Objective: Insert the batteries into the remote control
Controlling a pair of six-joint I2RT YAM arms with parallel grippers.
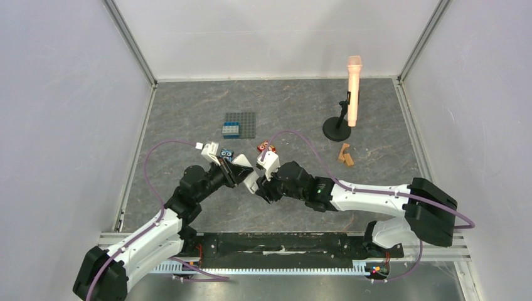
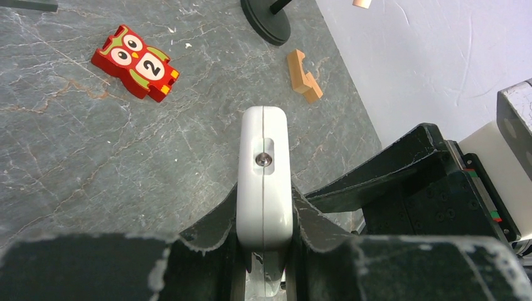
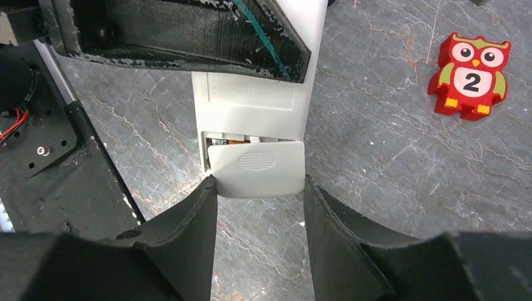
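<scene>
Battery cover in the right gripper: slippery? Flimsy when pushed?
Probably slippery: the battery cover is smooth white plastic, and the right gripper grips only its side edges. Likely thin and light, so it may flex or skew on the remote control.

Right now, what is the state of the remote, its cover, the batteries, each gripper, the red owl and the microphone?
remote control: held, compartment partly open.
battery cover: partly slid on, not closed.
battery: one visible inside; the other not visible.
left gripper: shut on the remote control.
right gripper: shut on the battery cover.
red owl: lying flat, face up.
microphone: upright on its stand.
</scene>
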